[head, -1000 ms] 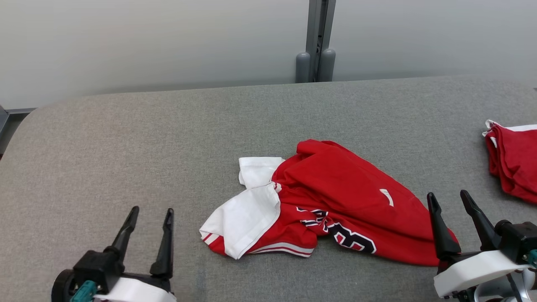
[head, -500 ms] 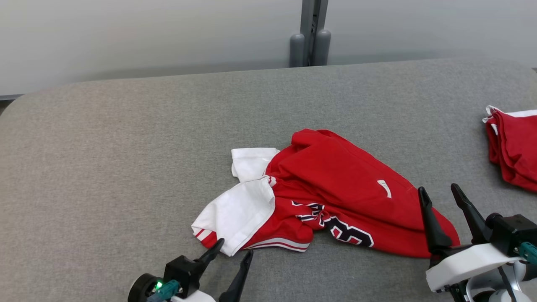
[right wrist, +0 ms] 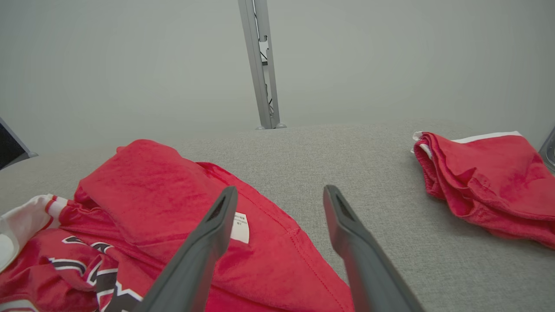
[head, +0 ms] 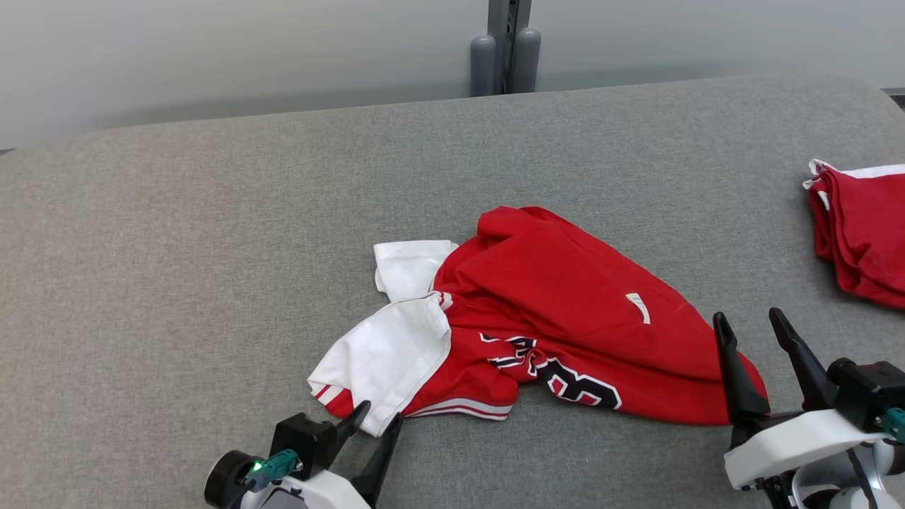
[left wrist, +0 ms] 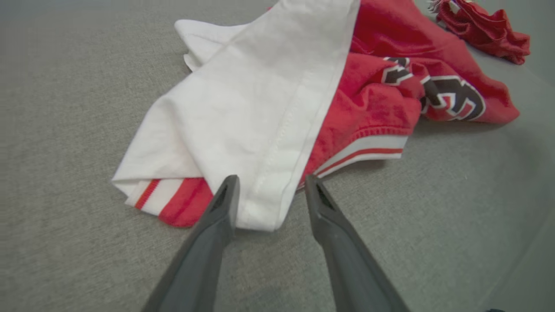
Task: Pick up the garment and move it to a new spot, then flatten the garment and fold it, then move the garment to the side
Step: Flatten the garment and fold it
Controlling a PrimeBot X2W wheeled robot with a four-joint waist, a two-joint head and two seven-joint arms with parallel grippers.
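Red and white cloth identifies the garment (head: 565,304), which lies crumpled near the middle of the grey table (head: 177,247), number print facing up and a white panel spilling toward the near left. Within the last second the left pincer (left wrist: 271,180) has travelled from the table's near-left area, well apart from the cloth, to the garment's nearest corner. Its fingers have also begun to narrow. In the left wrist view the two fingers straddle the white hem corner (left wrist: 260,208), with a visible gap remaining beside the right-hand finger. The left pincer is therefore released but closing, and no cloth is clamped yet. The right pincer (head: 747,314) has not changed: it is released, fingers spread wide, and it stands at the garment's right end, just above the cloth, holding nothing. The garment appears slightly displaced in the head view, but the background post (head: 503,42) is displaced with it; attribute this to camera motion, not to the cloth. A second red garment (head: 862,233) lies bunched at the far right of the table, well apart from the work. Judgement: the task is at its first step, the pick-up, and the left-hand grasp is in hand. Flattening, folding and moving aside all remain to be done. The corner is several layers thick, so the closing fingers may catch the top layer alone.
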